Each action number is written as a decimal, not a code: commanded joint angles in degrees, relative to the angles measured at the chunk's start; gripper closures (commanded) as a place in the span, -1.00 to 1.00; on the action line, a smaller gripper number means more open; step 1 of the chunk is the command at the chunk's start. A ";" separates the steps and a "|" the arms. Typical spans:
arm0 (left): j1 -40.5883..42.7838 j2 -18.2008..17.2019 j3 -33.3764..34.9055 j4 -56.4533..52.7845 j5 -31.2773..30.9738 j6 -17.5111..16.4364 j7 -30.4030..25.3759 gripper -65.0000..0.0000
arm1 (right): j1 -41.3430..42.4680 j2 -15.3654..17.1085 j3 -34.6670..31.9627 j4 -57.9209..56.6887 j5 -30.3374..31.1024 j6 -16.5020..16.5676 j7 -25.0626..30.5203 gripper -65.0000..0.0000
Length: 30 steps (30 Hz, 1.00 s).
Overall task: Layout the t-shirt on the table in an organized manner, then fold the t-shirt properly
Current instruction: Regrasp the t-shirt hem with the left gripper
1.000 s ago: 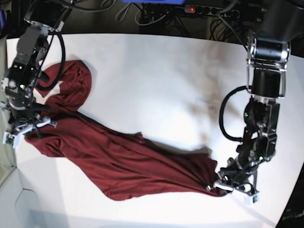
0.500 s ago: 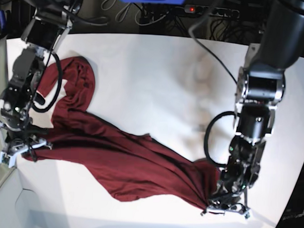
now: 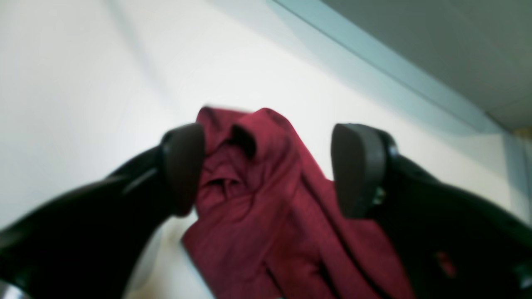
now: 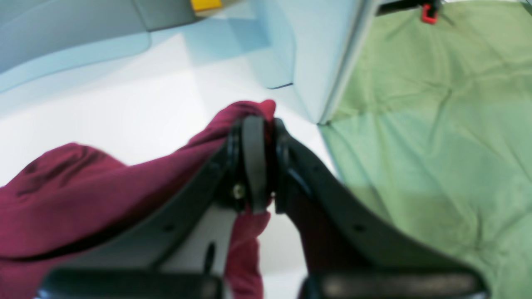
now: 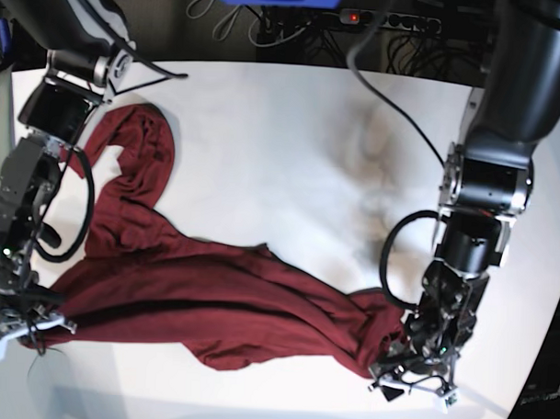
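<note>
- The shirt (image 5: 212, 304) lies on the table (image 5: 282, 145) as a long, rumpled band, running from the near edge by the left arm across to the side edge by the right arm, with one lobe trailing up toward the far corner on the right arm's side.
- The right gripper (image 4: 257, 166) has its jaws pressed together on a fold of the shirt (image 4: 83, 195), right at the table's side edge; beyond that edge a green cloth (image 4: 436, 124) covers the floor. This pinch looks meant to anchor one end so the fabric can be drawn taut.
- The left gripper (image 3: 266, 170) has its jaws standing wide apart, straddling a bunched tip of the shirt (image 3: 257, 199) near the near edge; neither pad touches the cloth and nothing is clamped.
- With only one end held, the band sags and twists rather than lying flat.
- My reading: spreading is unfinished; hem, sleeves and collar cannot be told apart in the bunching, so folding seems well off.
</note>
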 commanded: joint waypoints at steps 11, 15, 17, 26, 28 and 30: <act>19.24 -4.69 0.70 27.41 -0.30 -0.01 4.53 -0.90 | -1.80 -1.58 -0.44 0.22 0.15 0.25 1.31 1.00; 22.32 -4.25 1.14 22.14 -0.30 -0.27 -1.88 -0.90 | -2.94 -2.20 -0.44 0.22 0.15 0.25 1.31 1.00; 22.32 -2.94 1.31 19.06 -0.30 -0.36 -4.08 -0.90 | -3.21 -2.29 -0.44 0.13 0.15 0.25 1.31 1.00; 16.69 -0.30 6.94 11.15 -0.30 -0.45 -4.87 -0.90 | -4.97 -2.29 -0.44 0.13 0.15 0.25 1.31 1.00; 15.11 0.67 7.12 7.63 -0.30 -0.45 -4.87 -0.90 | -5.23 -2.29 -0.44 0.13 0.15 0.25 1.31 1.00; 13.53 1.81 7.20 4.20 -0.30 -0.45 -4.87 -0.90 | -5.32 -2.29 -0.44 0.13 0.15 0.25 1.31 1.00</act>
